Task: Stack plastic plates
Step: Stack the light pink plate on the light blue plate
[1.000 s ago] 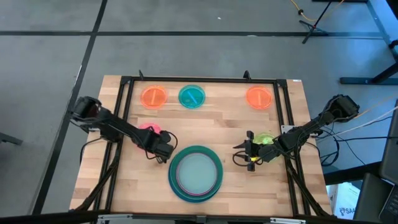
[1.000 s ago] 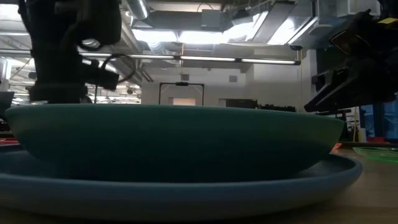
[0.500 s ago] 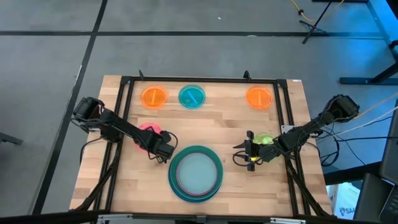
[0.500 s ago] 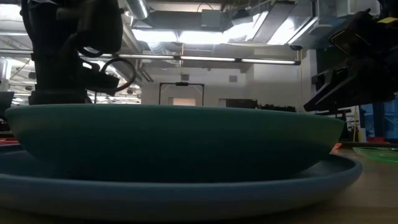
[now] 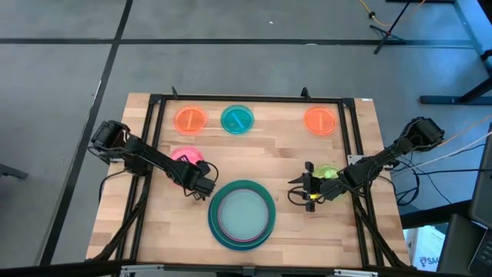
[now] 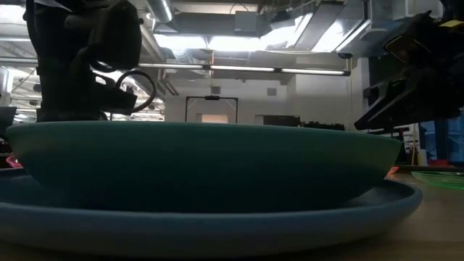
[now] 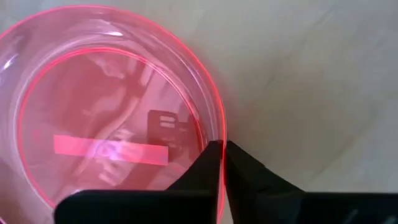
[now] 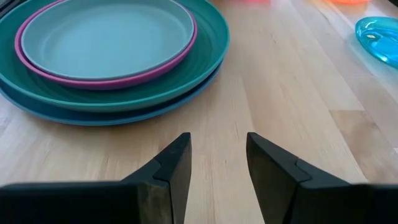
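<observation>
A stack stands near the table's front middle: a pale teal plate on a magenta one, on a green and a blue large plate. A small translucent pink plate lies to the stack's far left, with my left gripper shut on its rim. To the right of the stack, my right gripper stands open over bare wood and points toward the stack. A lime plate lies partly under the right arm. Along the far edge lie an orange plate, a teal plate and another orange plate. My left gripper pinches the pink plate's rim between its two fingers, one inside the plate and one outside. The fingers come from above and stand across the rim. The plate sits level; whether it is clear of the wood I cannot tell.
A black frame runs around the wooden table top. Bare wood lies between the stack and the far row of small plates, and between the stack and my right gripper. In the low view the stack fills the foreground.
My left arm has sunk a little over the pink plate. The right arm and the other plates have kept still, but the pink plate has shifted a little.
</observation>
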Controlling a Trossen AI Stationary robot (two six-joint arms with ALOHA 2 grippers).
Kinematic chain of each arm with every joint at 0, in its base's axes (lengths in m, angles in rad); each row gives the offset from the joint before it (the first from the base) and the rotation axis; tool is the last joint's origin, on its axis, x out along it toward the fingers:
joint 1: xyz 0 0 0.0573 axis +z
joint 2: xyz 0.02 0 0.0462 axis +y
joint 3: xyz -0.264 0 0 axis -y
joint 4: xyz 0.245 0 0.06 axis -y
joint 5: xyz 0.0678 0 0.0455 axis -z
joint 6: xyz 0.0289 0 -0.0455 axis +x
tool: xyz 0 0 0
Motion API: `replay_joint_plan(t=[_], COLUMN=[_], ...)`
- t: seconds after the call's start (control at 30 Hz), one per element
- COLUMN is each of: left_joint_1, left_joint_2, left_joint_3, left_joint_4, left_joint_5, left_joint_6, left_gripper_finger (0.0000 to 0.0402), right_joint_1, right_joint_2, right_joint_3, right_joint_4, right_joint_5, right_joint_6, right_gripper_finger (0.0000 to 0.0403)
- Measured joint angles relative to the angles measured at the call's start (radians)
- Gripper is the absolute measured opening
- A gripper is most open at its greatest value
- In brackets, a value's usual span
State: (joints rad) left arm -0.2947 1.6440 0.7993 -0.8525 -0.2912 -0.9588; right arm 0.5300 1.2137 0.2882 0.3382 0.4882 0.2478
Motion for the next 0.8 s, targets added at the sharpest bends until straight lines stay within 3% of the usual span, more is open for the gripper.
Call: replay_joint_plan(t=[0.3, 0.8], left_joint_1=[-0.016, -0.12], left_joint_2=[0.003, -0.001], left_joint_3=[0.041, 0.392], left_joint_4=[-0.049, -0.026], left_joint_5=[-0.038, -0.118], left_joint_6=[0.047, 0.311], left_gripper_finger=[0.0002, 0.0001], right_joint_1=[0.0, 0.0], right_joint_2=[0.0, 0.0], right_joint_3=[0.0, 0.0], right_joint_4=[-0.001, -0.006], right_joint_5=[-0.001, -0.001], right_joint_6=[0.007, 0.009], right_gripper_finger=[0.0144, 0.0144])
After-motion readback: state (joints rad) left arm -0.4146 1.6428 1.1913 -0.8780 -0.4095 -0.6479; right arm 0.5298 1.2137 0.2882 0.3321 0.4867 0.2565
